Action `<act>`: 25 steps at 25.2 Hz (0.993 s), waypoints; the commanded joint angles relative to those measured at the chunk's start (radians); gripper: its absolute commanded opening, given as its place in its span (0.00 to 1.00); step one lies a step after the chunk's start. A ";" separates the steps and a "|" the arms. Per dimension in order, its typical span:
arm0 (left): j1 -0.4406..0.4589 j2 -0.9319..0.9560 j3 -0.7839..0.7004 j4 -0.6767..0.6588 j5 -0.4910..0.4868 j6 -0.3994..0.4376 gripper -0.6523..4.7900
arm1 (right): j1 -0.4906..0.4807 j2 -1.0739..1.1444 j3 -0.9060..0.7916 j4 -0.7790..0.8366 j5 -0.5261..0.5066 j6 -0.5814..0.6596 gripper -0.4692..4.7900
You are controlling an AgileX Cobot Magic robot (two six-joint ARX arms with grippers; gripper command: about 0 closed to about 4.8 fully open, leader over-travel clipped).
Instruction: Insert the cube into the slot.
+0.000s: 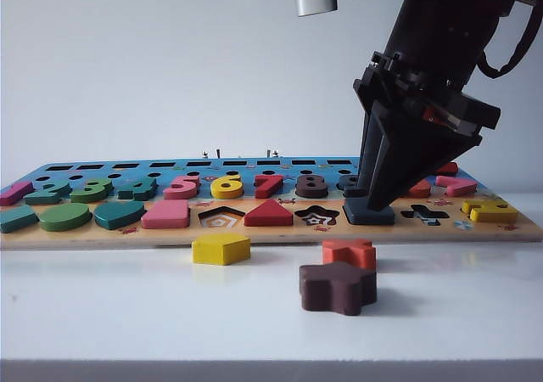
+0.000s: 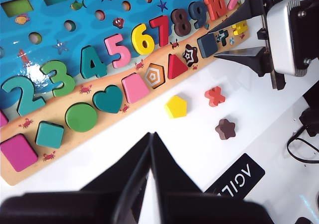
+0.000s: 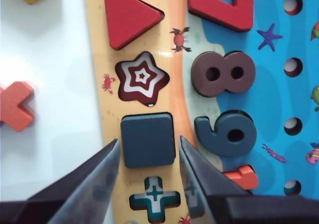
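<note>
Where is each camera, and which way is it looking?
Exterior view: low at the table's edge, looking level at the puzzle board; the right pincer stands over the cube.
Left wrist view: high up, looking down on the board; the left pincer hangs shut.
Right wrist view: close above, looking down; open fingers flank the cube in its slot.
All three views show the cube.

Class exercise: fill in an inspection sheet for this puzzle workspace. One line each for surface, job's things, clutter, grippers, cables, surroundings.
Surface: white table.
Job's things: navy cube seated in its slot on the puzzle board.
Clutter: yellow pentagon, orange cross, brown star loose in front of board.
Grippers: right gripper open, straddling cube; left gripper shut, above table.
Cables: black cable at table edge.
Surroundings: plain white wall.
</note>
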 commanded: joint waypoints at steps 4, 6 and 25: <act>0.000 0.000 0.007 0.013 0.004 0.005 0.15 | 0.002 -0.003 0.004 0.011 -0.016 0.021 0.51; 0.000 0.000 0.007 0.013 0.004 0.005 0.15 | 0.003 -0.013 0.004 0.011 -0.016 0.031 0.51; 0.000 -0.001 0.007 0.014 0.004 0.005 0.15 | -0.080 -0.335 -0.095 0.346 -0.064 0.812 0.51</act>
